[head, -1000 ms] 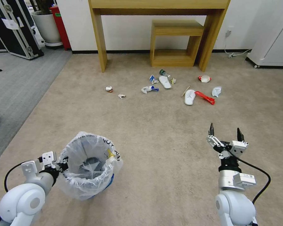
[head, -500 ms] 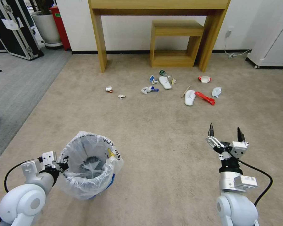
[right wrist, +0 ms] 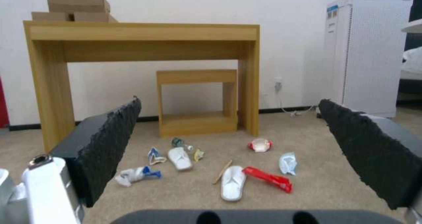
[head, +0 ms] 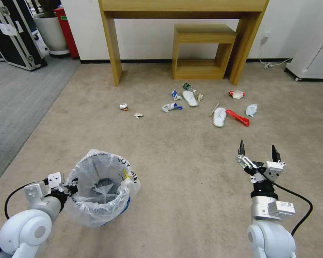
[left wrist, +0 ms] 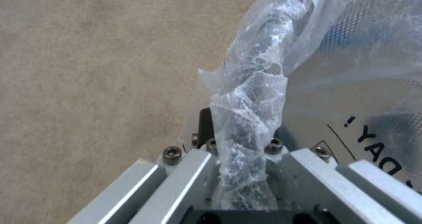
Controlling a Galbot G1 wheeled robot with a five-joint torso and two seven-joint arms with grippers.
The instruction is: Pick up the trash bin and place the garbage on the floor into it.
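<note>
Gripping the bagged rim of the trash bin (head: 98,190), the left pincer (head: 69,187) sits at the bin's left side, low and near the robot; in the left wrist view its fingers (left wrist: 184,181) are closed on a twisted fold of the clear plastic liner (left wrist: 250,102), with black lettering showing on the bag beside them. The bin stands upright on the beige carpet floor (head: 176,172), its blue body peeking out under the wrinkled bag (the inside looks dark, and I cannot tell what lies in it).

The right pincer (head: 258,152) hovers over bare carpet on the robot's right, its two dark fingers (right wrist: 110,145) spread wide with nothing between them.

The garbage lies scattered well ahead of both arms, in front of a wooden table (head: 183,7) and the small wooden stool (head: 204,50) under it. A small can (head: 123,106) sits furthest left, with a paper scrap (head: 138,115) just beside it. Toward the middle are a white-blue crumpled wrapper (head: 170,107), another blue-white scrap (head: 175,95), a white slipper (head: 189,98) and a bottle with a green label (head: 187,86). Further right lie a second white slipper (head: 219,116), a wooden stick (head: 214,109) near it, a red wrapper (head: 237,118) touching the slipper's edge, a pale scrap (head: 251,109), and a red-and-white piece (head: 236,94).
</note>
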